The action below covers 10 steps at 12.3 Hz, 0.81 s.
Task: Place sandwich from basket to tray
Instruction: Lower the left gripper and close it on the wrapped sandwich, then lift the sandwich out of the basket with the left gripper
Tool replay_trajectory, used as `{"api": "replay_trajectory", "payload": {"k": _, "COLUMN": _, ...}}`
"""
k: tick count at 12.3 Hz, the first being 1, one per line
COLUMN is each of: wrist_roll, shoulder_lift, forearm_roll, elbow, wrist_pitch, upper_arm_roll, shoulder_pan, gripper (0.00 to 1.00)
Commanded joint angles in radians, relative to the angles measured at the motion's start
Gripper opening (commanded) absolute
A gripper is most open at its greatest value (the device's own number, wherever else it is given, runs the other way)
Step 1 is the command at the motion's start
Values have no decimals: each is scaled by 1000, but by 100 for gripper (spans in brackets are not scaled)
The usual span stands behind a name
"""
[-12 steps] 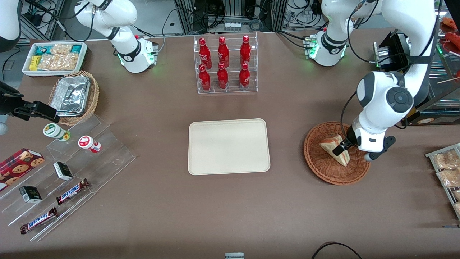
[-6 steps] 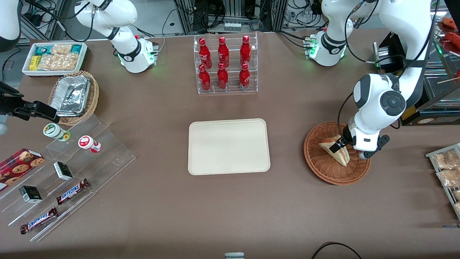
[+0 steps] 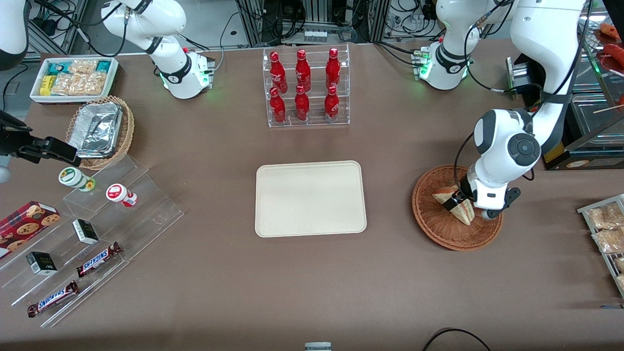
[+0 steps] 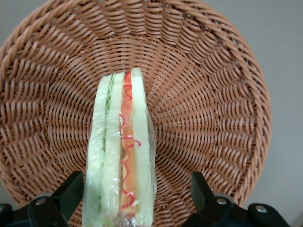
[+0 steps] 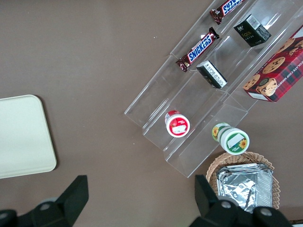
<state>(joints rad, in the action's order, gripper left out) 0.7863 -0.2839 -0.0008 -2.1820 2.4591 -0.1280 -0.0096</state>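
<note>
The sandwich (image 3: pixel 463 212), a wrapped white-bread wedge with red, orange and green filling, stands on edge in the reddish-brown wicker basket (image 3: pixel 431 222) toward the working arm's end of the table. My left gripper (image 3: pixel 457 199) is above the basket, open, with one finger on each side of the sandwich. In the left wrist view the sandwich (image 4: pixel 120 142) sits between the black fingers (image 4: pixel 71 189): one finger is at its bread face, the other stands apart with a gap. The basket weave (image 4: pixel 213 94) fills that view. The cream tray (image 3: pixel 310 198) lies bare at mid-table.
A clear rack of red bottles (image 3: pixel 304 87) stands farther from the camera than the tray. A stepped acrylic stand with snacks (image 3: pixel 97 224), a tan basket of foil containers (image 3: pixel 100 131) and a white snack box (image 3: pixel 73 78) lie toward the parked arm's end. Packets (image 3: pixel 607 229) lie beside the basket.
The left arm's wrist has shifted a little toward the tray and settled lower over the sandwich. The sandwich still rests in the basket.
</note>
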Motion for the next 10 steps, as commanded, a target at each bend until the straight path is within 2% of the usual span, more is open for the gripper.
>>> {"api": "replay_trajectory", "payload": {"k": 1, "wrist_roll": 24, "shoulder_lift": -14, "forearm_roll": 18, "elbow": -5, "wrist_pitch": 26, "upper_arm_roll": -1, "shoulder_pan": 0, "gripper": 99}}
{"api": "replay_trajectory", "payload": {"k": 2, "wrist_roll": 22, "shoulder_lift": -20, "forearm_roll": 18, "elbow": -5, "wrist_pitch": 24, "upper_arm_roll": -1, "shoulder_pan": 0, "gripper": 93}}
{"api": "replay_trajectory", "payload": {"k": 4, "wrist_roll": 22, "shoulder_lift": -20, "forearm_roll": 18, "elbow": -5, "wrist_pitch": 20, "upper_arm_roll": 1, "shoulder_pan": 0, "gripper": 37}}
{"api": "replay_trajectory", "payload": {"k": 5, "wrist_roll": 19, "shoulder_lift": -20, "forearm_roll": 18, "elbow": -5, "wrist_pitch": 18, "upper_arm_roll": 1, "shoulder_pan": 0, "gripper": 16}}
{"api": "replay_trajectory", "payload": {"k": 6, "wrist_roll": 16, "shoulder_lift": -18, "forearm_roll": 18, "elbow": -4, "wrist_pitch": 12, "upper_arm_roll": 1, "shoulder_pan": 0, "gripper": 0}}
{"api": "replay_trajectory", "payload": {"k": 9, "wrist_roll": 8, "shoulder_lift": 9, "forearm_roll": 24, "elbow": 7, "wrist_pitch": -60, "upper_arm_roll": 1, "shoulder_pan": 0, "gripper": 0}}
{"api": "replay_trajectory", "payload": {"k": 10, "wrist_roll": 8, "shoulder_lift": 24, "forearm_roll": 51, "elbow": 34, "wrist_pitch": -118, "upper_arm_roll": 1, "shoulder_pan": 0, "gripper": 0}}
